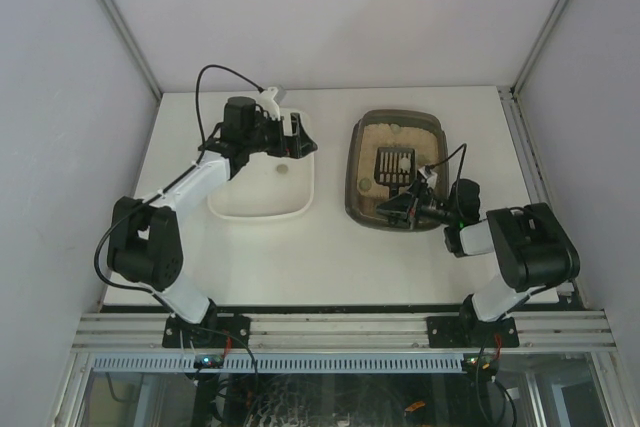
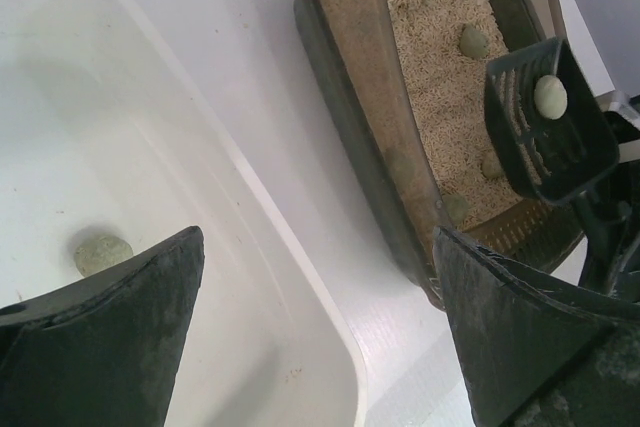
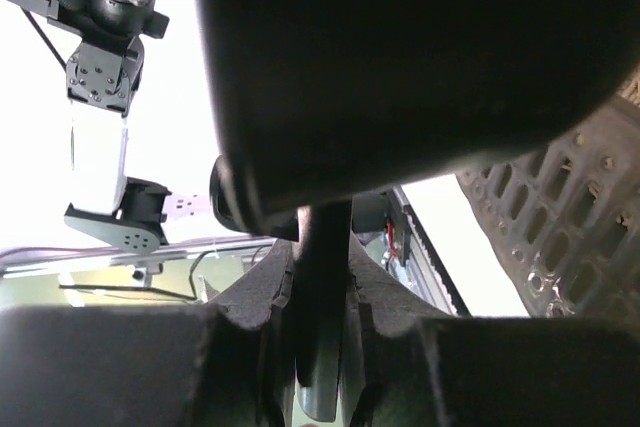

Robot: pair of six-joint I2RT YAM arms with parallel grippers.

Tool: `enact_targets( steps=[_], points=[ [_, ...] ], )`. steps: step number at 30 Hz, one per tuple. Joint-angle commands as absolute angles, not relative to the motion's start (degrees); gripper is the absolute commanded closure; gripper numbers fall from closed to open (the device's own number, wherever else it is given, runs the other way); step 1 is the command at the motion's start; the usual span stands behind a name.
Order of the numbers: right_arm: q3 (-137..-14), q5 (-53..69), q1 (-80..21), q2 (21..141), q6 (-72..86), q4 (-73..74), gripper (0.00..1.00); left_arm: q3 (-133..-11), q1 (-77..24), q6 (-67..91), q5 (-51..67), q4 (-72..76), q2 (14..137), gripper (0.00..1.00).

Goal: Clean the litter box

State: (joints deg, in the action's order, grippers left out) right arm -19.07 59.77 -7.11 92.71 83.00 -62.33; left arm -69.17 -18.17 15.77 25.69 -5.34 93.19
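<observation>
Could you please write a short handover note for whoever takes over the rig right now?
Left gripper: jaws open, empty, over the tub.
Right gripper: shut on the scoop handle; scoop is over the litter box with one clump on it.
Done: one pellet lies in the tub.
Left: carry the scooped clump to the tub, then take out the clumps in the litter, at least three.

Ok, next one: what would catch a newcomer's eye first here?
The black slotted scoop, gripped by the right end effector, is over the sandy litter box on the right, with one pale green clump on it. On the left, the left end effector hangs open over the white tub, where a second clump lies.
</observation>
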Motion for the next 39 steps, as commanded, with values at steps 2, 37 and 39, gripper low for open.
enact_targets(
  steps=[2,37,39],
  points=[
    [-24.34,59.15,-7.09,84.99,72.44,-45.83,1.00,-71.46,-17.58,13.04,24.76,-7.48,90.57,0.00],
    [-135.86,-38.81,-62.33,132.41,23.67,77.99,1.00,-78.13,2.91,16.90,-4.52,-28.69,88.28,0.00],
    [-134.73,-40.05,-62.24,131.31,23.77,76.73,1.00,-78.49,2.98,16.70,-3.78,-28.53,88.44,0.00]
  ],
)
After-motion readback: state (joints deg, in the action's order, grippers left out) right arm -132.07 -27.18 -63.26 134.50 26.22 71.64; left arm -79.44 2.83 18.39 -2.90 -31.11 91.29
